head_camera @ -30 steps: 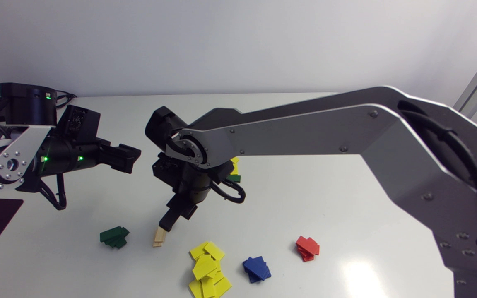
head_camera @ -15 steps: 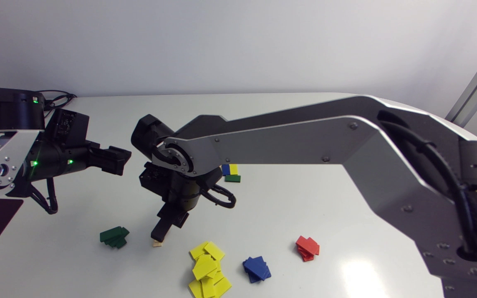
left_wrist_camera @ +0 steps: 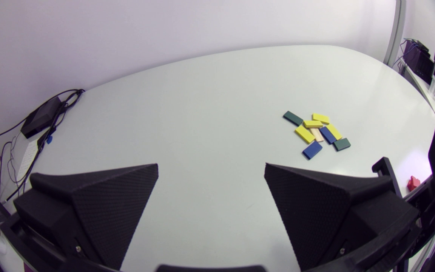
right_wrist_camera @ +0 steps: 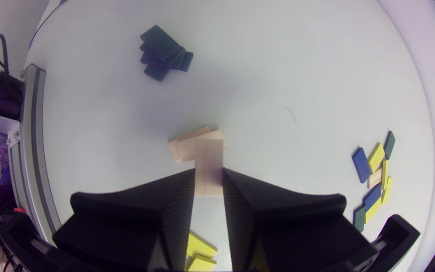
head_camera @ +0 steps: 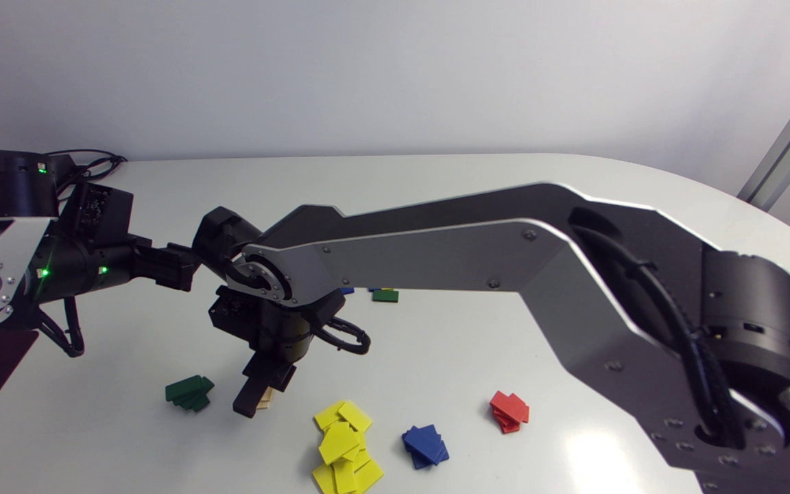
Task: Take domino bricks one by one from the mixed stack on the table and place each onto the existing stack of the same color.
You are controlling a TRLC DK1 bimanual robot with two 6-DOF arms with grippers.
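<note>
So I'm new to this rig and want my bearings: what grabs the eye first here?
The big right arm stretched across the table, its tool shut on a pale wood brick just over the small wood stack. Then the bright stacks along the near edge: green, yellow, blue, red.

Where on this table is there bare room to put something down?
Bare: the far table behind the mixed pile, and the patch between the red stack and the right arm. Crowded: the front row, green stack, wooden stack, yellow pile, blue stack, the right end effector holding a brick there.
</note>
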